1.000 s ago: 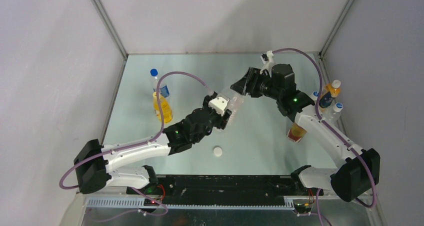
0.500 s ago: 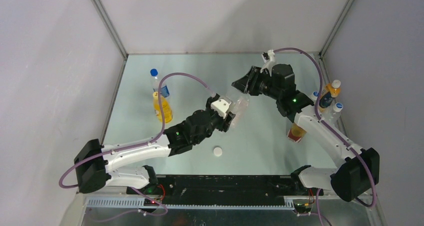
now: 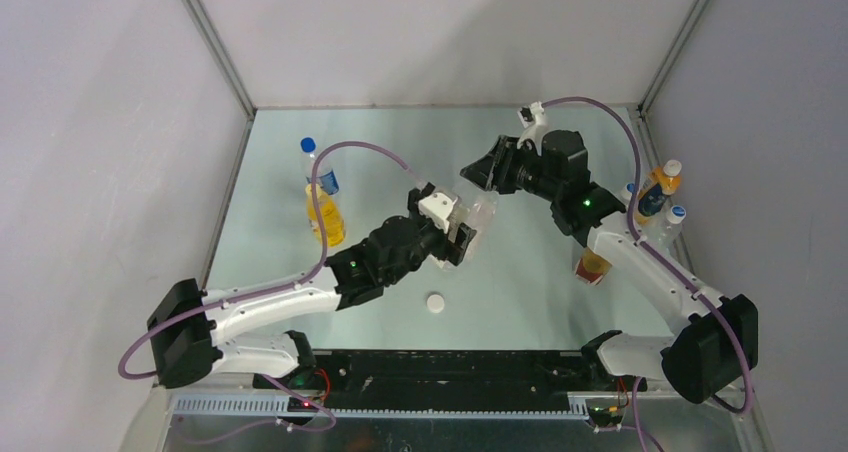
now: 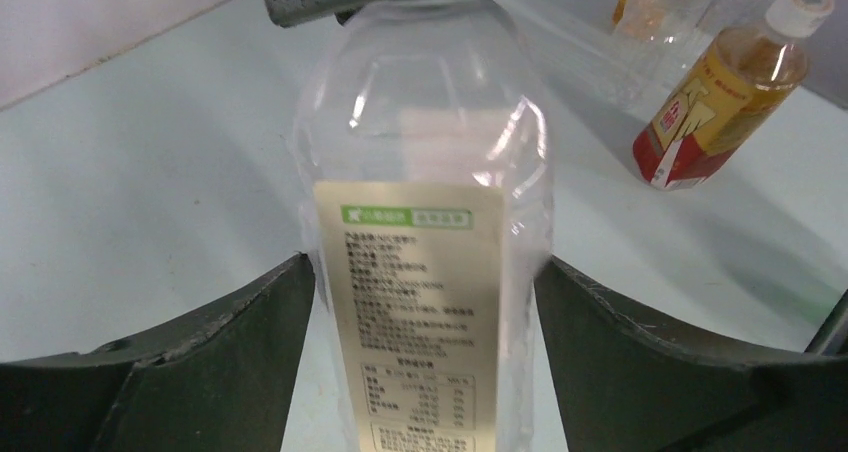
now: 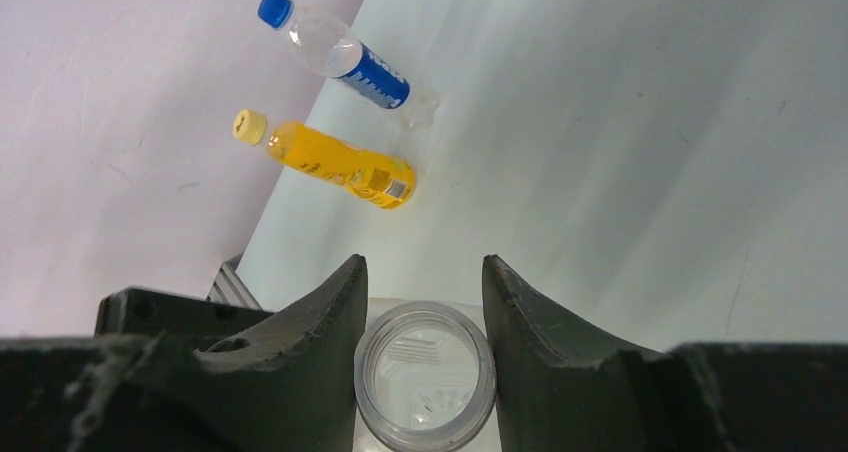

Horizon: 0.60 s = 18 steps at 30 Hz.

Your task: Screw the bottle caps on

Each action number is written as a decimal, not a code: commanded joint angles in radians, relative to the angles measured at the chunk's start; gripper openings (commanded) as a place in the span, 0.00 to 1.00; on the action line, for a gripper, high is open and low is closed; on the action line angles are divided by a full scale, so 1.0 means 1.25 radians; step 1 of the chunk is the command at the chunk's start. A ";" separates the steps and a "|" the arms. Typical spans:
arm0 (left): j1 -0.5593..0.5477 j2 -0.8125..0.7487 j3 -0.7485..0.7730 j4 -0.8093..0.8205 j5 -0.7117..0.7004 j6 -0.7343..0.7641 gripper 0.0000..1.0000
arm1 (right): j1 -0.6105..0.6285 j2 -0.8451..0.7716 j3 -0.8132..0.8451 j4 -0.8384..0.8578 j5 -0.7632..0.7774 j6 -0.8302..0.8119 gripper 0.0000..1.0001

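My left jaws were open around the clear bottle [image 4: 430, 172]. My right jaws flanked its open mouth [image 5: 425, 377], perhaps gripping; I couldn't tell. A white cap [image 3: 434, 302] lay on the table [image 3: 390, 142].

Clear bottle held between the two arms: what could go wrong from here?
The clear bottle is between the open jaws of the left tool and pinched, at its open mouth, by the right tool; it could buckle or twist loose. The tools are close and might bump. The cap lies on the table near the left arm, which could knock it away.
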 commanded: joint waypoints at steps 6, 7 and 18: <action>0.086 -0.019 0.009 0.070 0.180 -0.124 0.90 | 0.006 -0.050 -0.021 0.131 -0.074 0.012 0.00; 0.088 -0.015 0.008 0.071 0.186 -0.131 0.89 | 0.006 -0.052 -0.023 0.136 -0.079 0.013 0.00; 0.104 0.013 -0.004 0.103 0.271 -0.130 0.76 | 0.003 -0.058 -0.025 0.191 -0.142 0.054 0.00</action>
